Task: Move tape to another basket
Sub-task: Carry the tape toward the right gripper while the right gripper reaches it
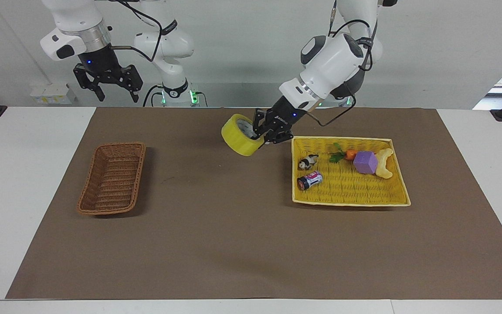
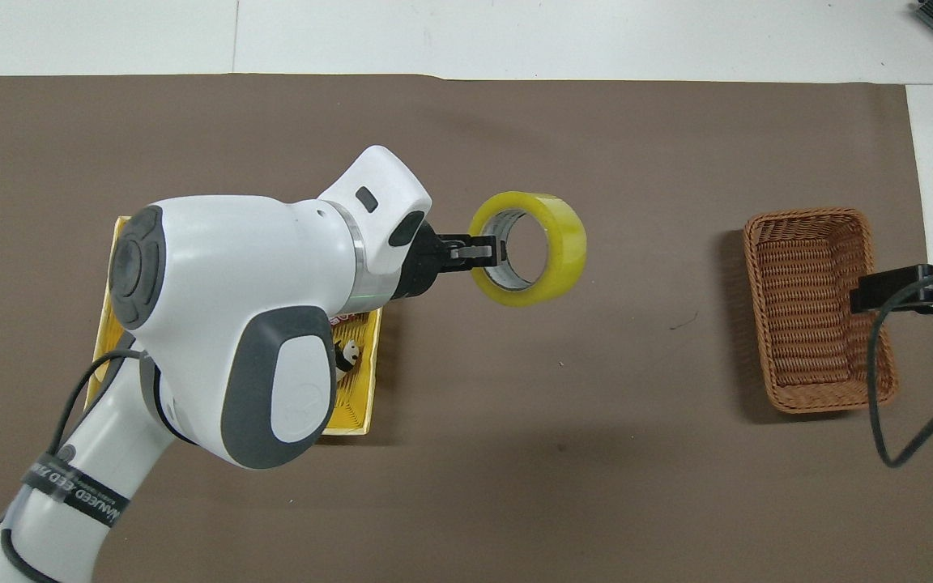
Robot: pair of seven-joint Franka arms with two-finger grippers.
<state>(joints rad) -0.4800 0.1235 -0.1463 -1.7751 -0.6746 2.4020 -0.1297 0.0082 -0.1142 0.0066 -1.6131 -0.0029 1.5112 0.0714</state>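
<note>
My left gripper [image 1: 260,132] is shut on the rim of the yellowish tape roll [image 1: 239,135] and holds it in the air over the brown mat, between the two baskets. In the overhead view the tape [image 2: 554,243] hangs from the left gripper [image 2: 489,253], clear of the yellow tray. The small brown wicker basket [image 1: 112,178] stands empty toward the right arm's end of the table; it also shows in the overhead view [image 2: 815,308]. My right gripper [image 1: 108,85] waits raised and open near its base, and its edge shows in the overhead view [image 2: 892,290] over the wicker basket's rim.
The yellow woven tray [image 1: 386,199] toward the left arm's end holds a small purple-labelled can [image 1: 310,180], a panda figure [image 1: 306,162], a carrot [image 1: 345,155], a purple block [image 1: 365,162] and a yellow toy [image 1: 384,164]. My left arm covers most of the tray [image 2: 357,405] from above.
</note>
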